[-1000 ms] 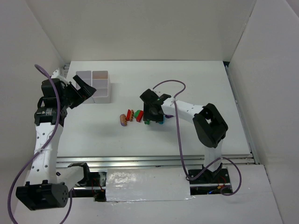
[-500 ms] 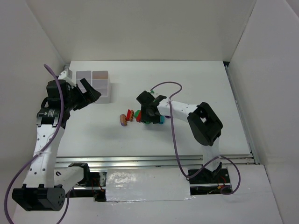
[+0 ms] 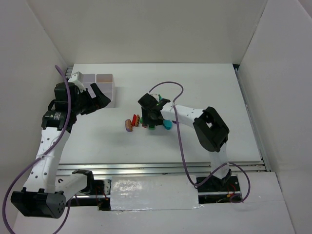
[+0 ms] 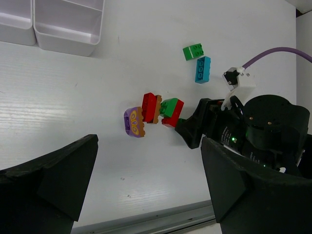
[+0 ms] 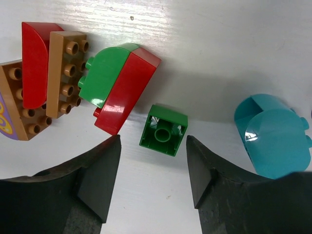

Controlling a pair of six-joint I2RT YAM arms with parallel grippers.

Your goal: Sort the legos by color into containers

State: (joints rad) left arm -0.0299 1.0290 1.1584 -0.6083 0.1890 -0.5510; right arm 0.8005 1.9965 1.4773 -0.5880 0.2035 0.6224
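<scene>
The legos lie mid-table in a cluster (image 3: 141, 122). In the right wrist view a small green lego (image 5: 164, 130) lies hollow side toward the camera, just ahead of my open right gripper (image 5: 152, 142), untouched. Left of it are a red-and-green piece (image 5: 119, 90), a brown brick (image 5: 66, 73), a red piece (image 5: 35, 63) and a purple-faced one (image 5: 9, 114). A teal lego (image 5: 273, 134) lies to the right. The white tray of containers (image 3: 111, 92) stands at the back left. My left gripper (image 3: 99, 96) hangs open by its front edge, holding nothing.
In the left wrist view a green brick (image 4: 193, 51) and a teal brick (image 4: 203, 69) lie apart from the cluster, beyond the right gripper (image 4: 187, 131). The tray's front wall (image 4: 68, 36) shows at upper left. White walls enclose the table; a metal rail (image 3: 161, 168) runs along its near edge.
My right gripper has slid left toward the cluster, uncovering the teal lego on its right. My left arm has moved right, nearer the tray's front corner. Both grippers' openings look unchanged.
</scene>
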